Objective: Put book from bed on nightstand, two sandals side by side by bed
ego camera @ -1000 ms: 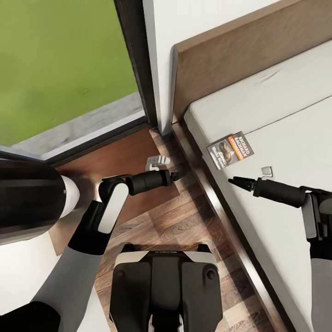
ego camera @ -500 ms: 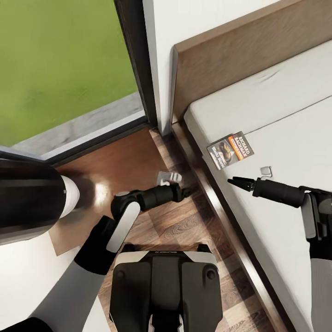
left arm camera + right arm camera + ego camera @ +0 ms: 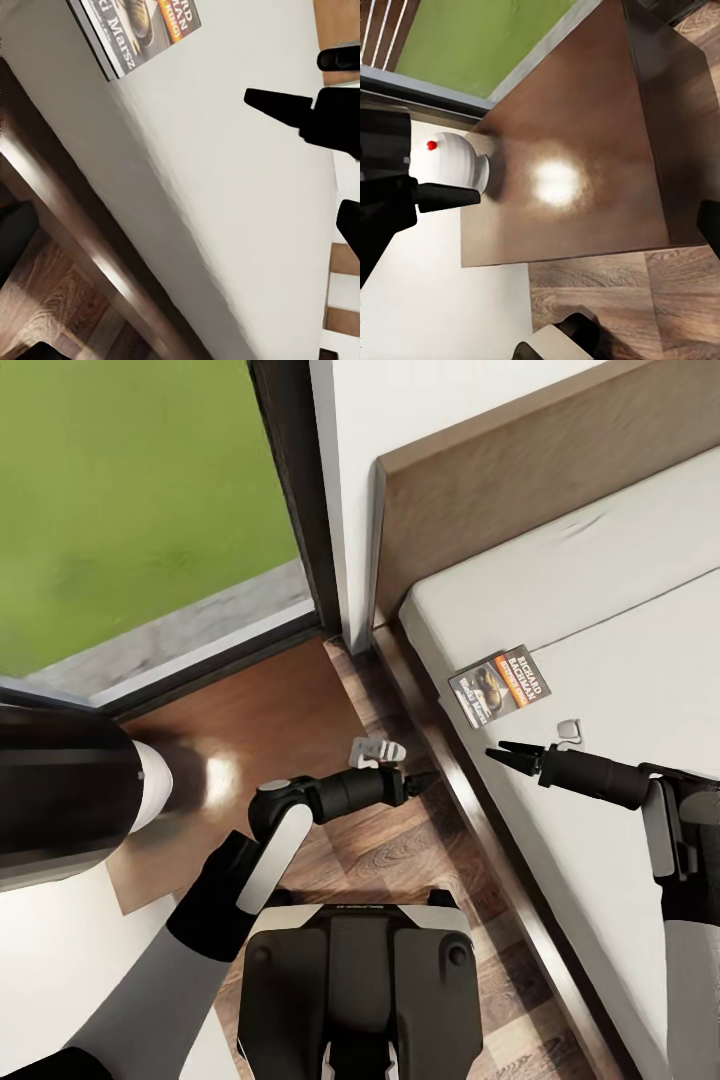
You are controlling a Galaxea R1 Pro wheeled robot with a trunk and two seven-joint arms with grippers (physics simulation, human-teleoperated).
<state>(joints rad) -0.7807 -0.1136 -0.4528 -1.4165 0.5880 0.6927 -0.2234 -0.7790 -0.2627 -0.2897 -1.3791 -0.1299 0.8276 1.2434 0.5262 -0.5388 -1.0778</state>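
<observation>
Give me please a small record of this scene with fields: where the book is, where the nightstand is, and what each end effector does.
book: lies flat on the bed, near its edge, cover up
nightstand: beside the bed, under the window; a white lamp base stands on it
right end effector: open, above the mattress, just short of the book, holding nothing
left end effector: over the floor between nightstand and bed; open
sandals: not seen
</observation>
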